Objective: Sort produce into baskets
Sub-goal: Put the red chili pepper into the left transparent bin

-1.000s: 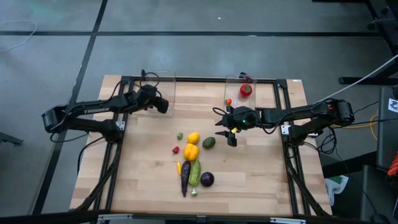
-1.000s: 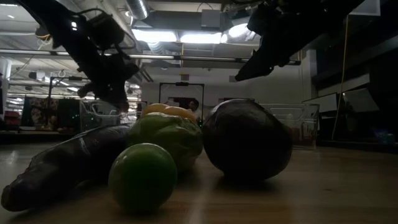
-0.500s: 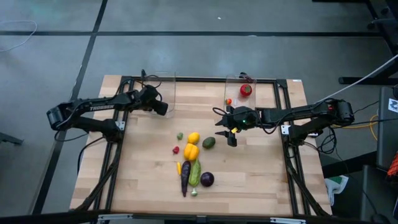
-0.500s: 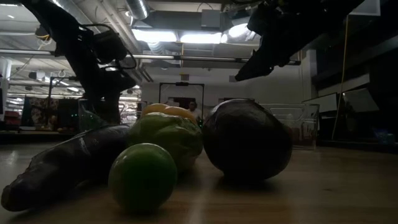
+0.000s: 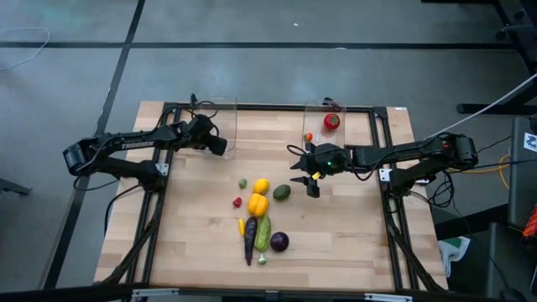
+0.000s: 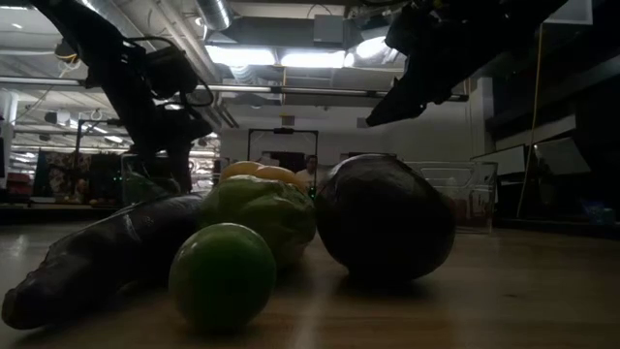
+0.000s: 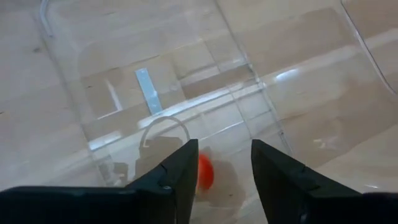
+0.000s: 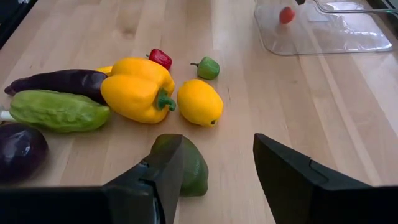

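Nearest us on the counter (image 5: 336, 243): the produce cluster — purple round piece (image 5: 279, 242), eggplant (image 5: 250, 238), cucumber (image 5: 263, 233), yellow pepper (image 5: 258, 204), lemon (image 5: 261, 185), avocado (image 5: 282, 192).

We see the right pincer (image 5: 304, 174) hovering just beside the avocado, fingers apart, holding nothing.

Farther back, two clear baskets. The right basket (image 5: 312, 111) holds a red tomato (image 5: 332, 121) and a tiny orange piece (image 5: 309, 137).

The left pincer (image 5: 220, 144) hangs over the left basket (image 7: 93, 74), fingers parted; a small orange-red piece (image 7: 204, 172) lies on the basket floor between them, not gripped.
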